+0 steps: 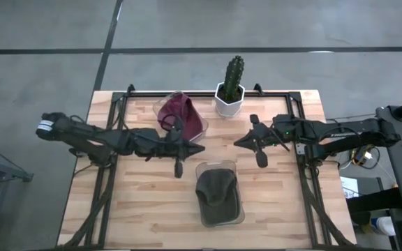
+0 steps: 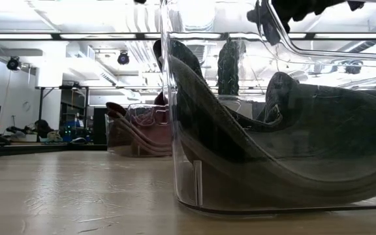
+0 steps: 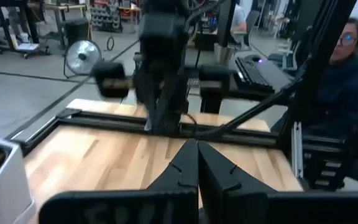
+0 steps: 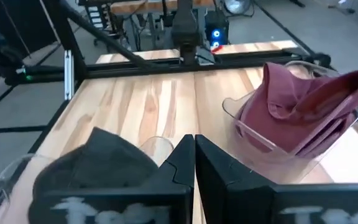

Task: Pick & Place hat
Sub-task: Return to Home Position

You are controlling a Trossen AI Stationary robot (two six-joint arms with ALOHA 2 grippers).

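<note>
The left fingers hang over the mid-counter, clenched tip to tip, gripping nothing. Just beside them the red caps sit stacked in the top bin, so the job looks done. For a clean retreat, lift first, then pull back, clear of that bin wall and the dark cap below. Over to the right fingers: pinched together too, empty, near the cactus.

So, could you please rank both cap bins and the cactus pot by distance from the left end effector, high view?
Left end effector:
1. Red-cap bin, picture-top side.
2. Dark-cap bin, picture-bottom side.
3. Cactus pot, top edge.
</note>
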